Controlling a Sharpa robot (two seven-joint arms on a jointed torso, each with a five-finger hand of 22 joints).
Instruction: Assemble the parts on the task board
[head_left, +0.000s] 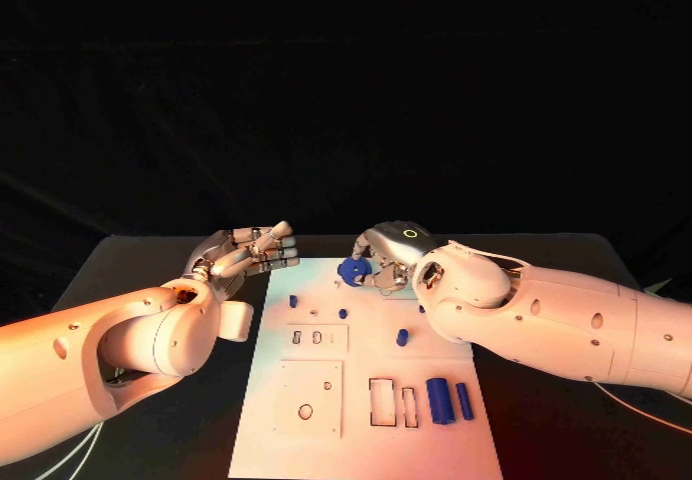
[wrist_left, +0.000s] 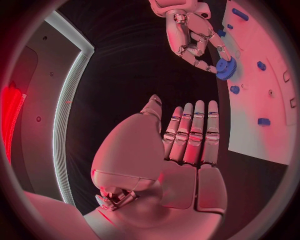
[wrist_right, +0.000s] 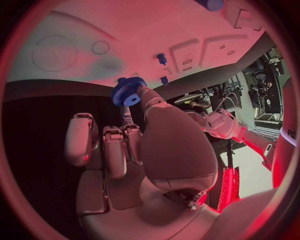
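Gear pinched at the board's far end
I see my right robot hand (head_left: 387, 258) pinching the blue gear (head_left: 352, 270) over the task board (head_left: 325, 420); left robot hand (head_left: 248, 252) flat, fingers straight, holding nothing, beside the board.

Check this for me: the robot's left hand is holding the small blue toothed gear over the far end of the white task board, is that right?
Not quite: the right hand pinches the small blue toothed gear over the far end of the white task board, as the right wrist view shows. The left hand holds nothing, its fingers straight.
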